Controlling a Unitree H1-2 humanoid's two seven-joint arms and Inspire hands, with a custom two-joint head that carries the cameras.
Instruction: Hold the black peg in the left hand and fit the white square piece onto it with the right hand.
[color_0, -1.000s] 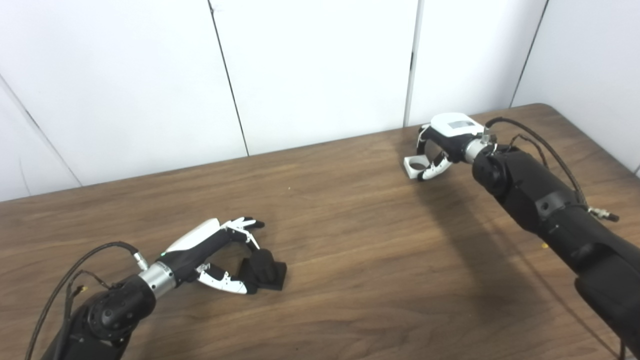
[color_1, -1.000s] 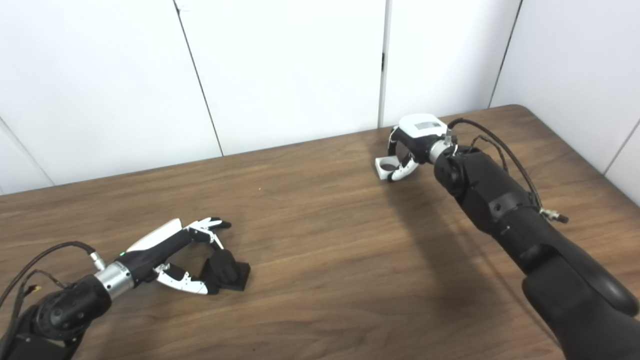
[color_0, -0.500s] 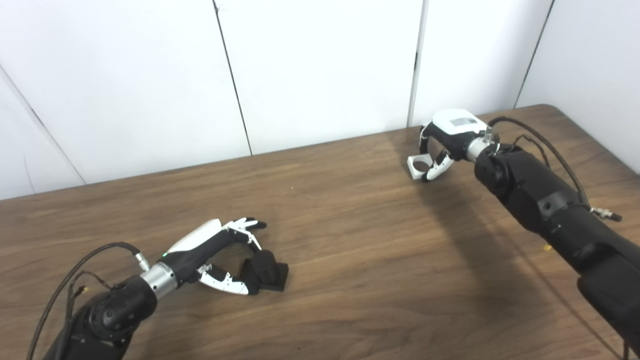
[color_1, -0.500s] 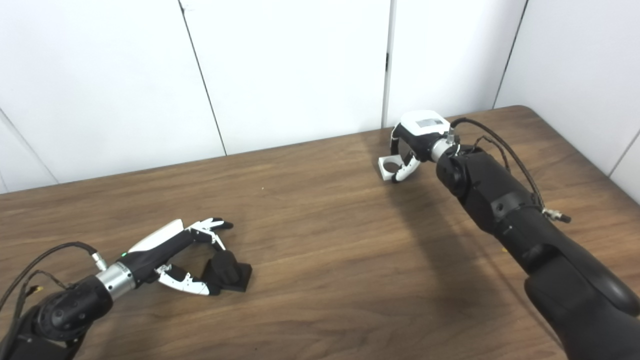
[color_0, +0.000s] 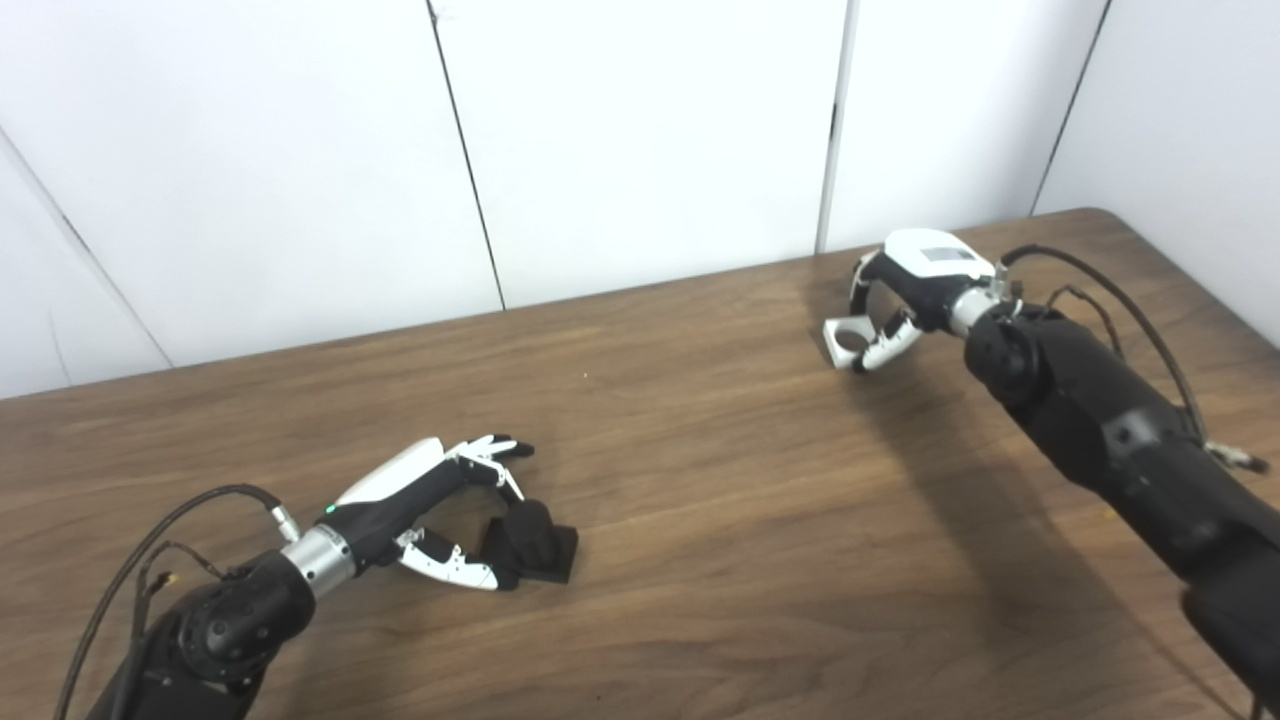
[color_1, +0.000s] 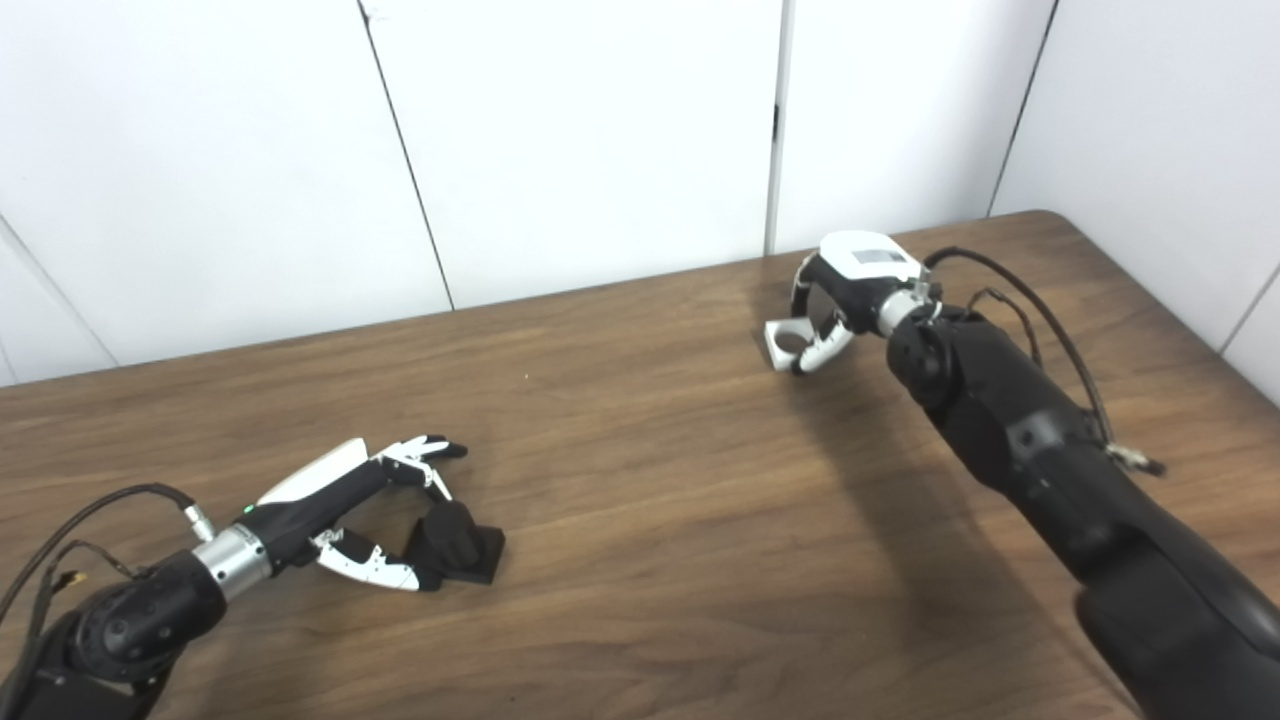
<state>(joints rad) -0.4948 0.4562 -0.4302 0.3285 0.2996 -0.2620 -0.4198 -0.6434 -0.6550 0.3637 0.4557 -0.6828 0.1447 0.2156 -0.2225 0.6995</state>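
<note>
The black peg (color_0: 530, 541), a short round post on a square base, stands on the wooden table at the front left. My left hand (color_0: 432, 497) lies beside it with fingers apart. Its thumb tip rests against the base and its index finger bends down to the post while the other fingers (color_0: 497, 449) stretch out. The white square piece (color_0: 847, 340), with a round hole through it, is at the back right. My right hand (color_0: 912, 290) curls over it from the right, and its fingers and thumb pinch the piece just above the table; it also shows in the right eye view (color_1: 788, 343).
The brown wooden table (color_0: 700, 520) runs to a white panelled wall (color_0: 640, 130) at the back. Its right edge slants near my right forearm (color_0: 1090, 420). Cables loop off both wrists.
My right hand has moved a little to the right and toward me, and the white piece has shifted with it. My left hand and the black peg have stayed where they were.
</note>
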